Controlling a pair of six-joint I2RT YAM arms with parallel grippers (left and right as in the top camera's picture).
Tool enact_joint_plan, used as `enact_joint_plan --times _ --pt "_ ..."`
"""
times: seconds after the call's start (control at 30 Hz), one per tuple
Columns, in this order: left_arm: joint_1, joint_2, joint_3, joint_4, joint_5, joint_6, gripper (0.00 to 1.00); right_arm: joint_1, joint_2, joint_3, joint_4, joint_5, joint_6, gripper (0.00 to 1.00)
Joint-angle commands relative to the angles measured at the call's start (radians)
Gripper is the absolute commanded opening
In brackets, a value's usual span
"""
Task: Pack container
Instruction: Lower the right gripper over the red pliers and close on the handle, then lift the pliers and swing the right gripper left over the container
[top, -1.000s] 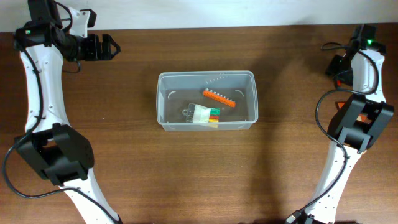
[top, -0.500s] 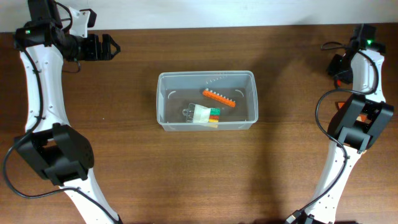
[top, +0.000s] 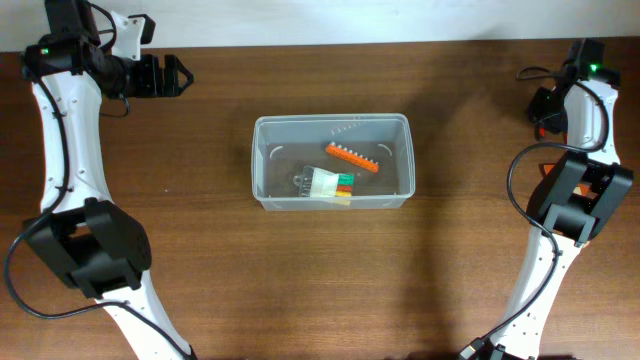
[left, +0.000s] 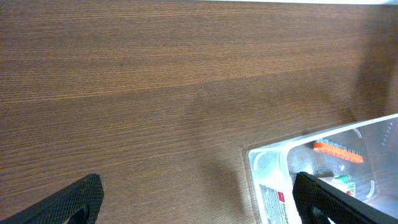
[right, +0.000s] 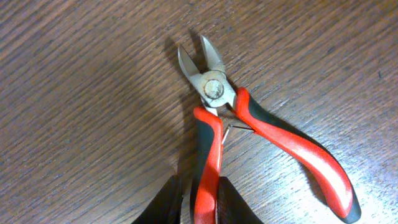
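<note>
The container (top: 331, 162) is a clear plastic tub in the middle of the table. It holds an orange toothed strip (top: 351, 158) and a white pack with coloured ends (top: 328, 183). Its left end shows in the left wrist view (left: 273, 180). My left gripper (top: 172, 76) is open and empty at the far left, over bare wood (left: 199, 202). My right gripper (right: 200, 202) is at the far right (top: 543, 108), closing on one handle of the red-and-black side cutters (right: 214, 93). The cutters lie on or just above the wood.
The wooden table (top: 200, 250) ends at a white strip along the far edge (top: 330, 20). Both arm bases stand at the near left (top: 85, 250) and near right (top: 575, 195).
</note>
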Motion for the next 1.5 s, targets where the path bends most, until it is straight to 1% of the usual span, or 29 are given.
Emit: enact_joint_plan --times 0.0,0.07,0.3,0.47,0.6,0.87,1.07,1.2,1.3,1.47 --pt "0.003 -0.001 0.016 0.002 0.000 -0.009 0.99 -0.005 0.031 -0.003 -0.007 0.019 0.005 0.13" --pt "0.003 -0.001 0.016 0.002 0.000 -0.009 0.99 -0.005 0.031 -0.001 -0.007 0.019 0.005 0.12" --pt "0.003 -0.001 0.016 0.002 0.000 -0.009 0.99 -0.005 0.014 0.029 -0.011 0.020 0.005 0.11" --pt "0.003 -0.001 0.016 0.002 0.000 -0.009 0.99 -0.005 0.003 0.114 -0.057 0.020 -0.001 0.08" --pt "0.003 -0.001 0.016 0.002 0.000 -0.009 0.99 -0.001 0.003 0.223 -0.141 0.019 -0.027 0.04" --pt "0.003 -0.001 0.016 0.002 0.000 -0.009 0.99 0.036 0.003 0.499 -0.373 0.015 -0.176 0.04" --pt "0.003 -0.001 0.016 0.002 0.000 -0.009 0.99 0.109 0.003 0.686 -0.518 -0.075 -0.308 0.04" --pt "0.003 -0.001 0.016 0.002 0.000 -0.009 0.99 0.167 -0.013 0.693 -0.572 -0.150 -0.366 0.04" --pt "0.003 -0.001 0.016 0.002 0.000 -0.009 0.99 0.223 -0.014 0.693 -0.613 -0.197 -0.381 0.04" --pt "0.003 -0.001 0.016 0.002 0.000 -0.009 0.99 0.343 -0.015 0.693 -0.648 -0.222 -0.409 0.04"
